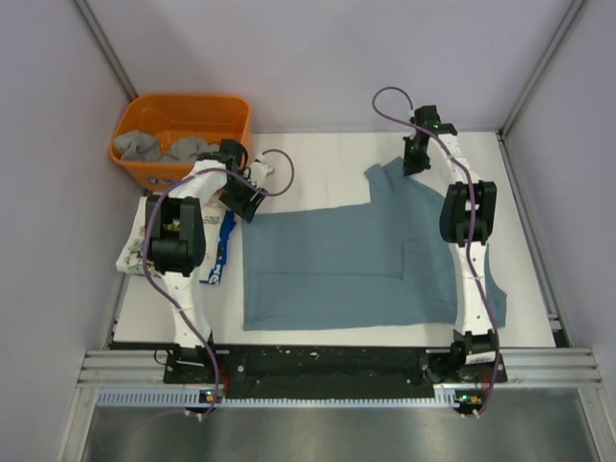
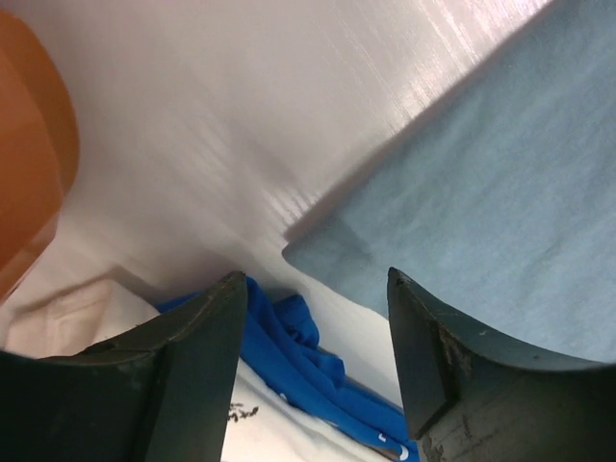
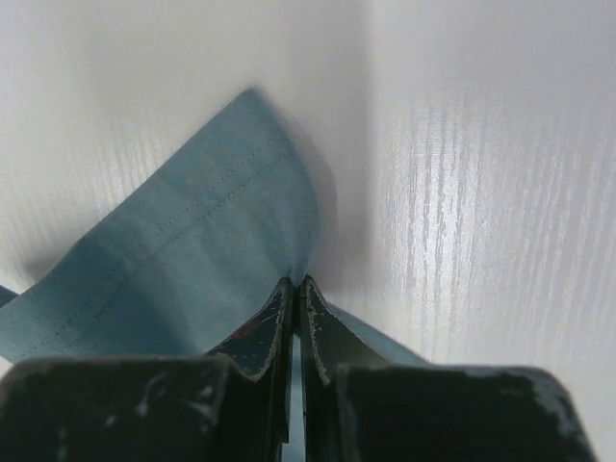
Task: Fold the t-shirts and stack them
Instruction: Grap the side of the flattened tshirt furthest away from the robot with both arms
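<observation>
Shirt spread on desk, sleeve pinched by right claw

A blue-grey t-shirt [image 1: 356, 265] lies spread across the middle of the white desk [image 1: 318, 159], mostly flat, with one sleeve pointing to the far side. The right claw [image 1: 416, 159] is at the far end of this sleeve. In the right wrist view its two fingers are pressed together on the hemmed edge of the cloth [image 3: 192, 241], and the cloth comes out from between them and stands up a little from the desk [image 3: 481, 192].

The left claw [image 1: 243, 202] is near the far left corner of the same shirt. In the left wrist view its fingers [image 2: 192, 366] are apart and nothing is between them. The corner of the shirt [image 2: 462, 192] lies flat just beyond them.

Under the left arm, at the left edge of the desk, lies a white folded t-shirt [image 1: 135, 250] with a print, and a bright blue cloth [image 1: 223, 245] lies just beside it. An orange tub [image 1: 178, 111] stands at the far left corner, and grey t-shirts [image 1: 154, 146] lie crumpled inside it.
</observation>
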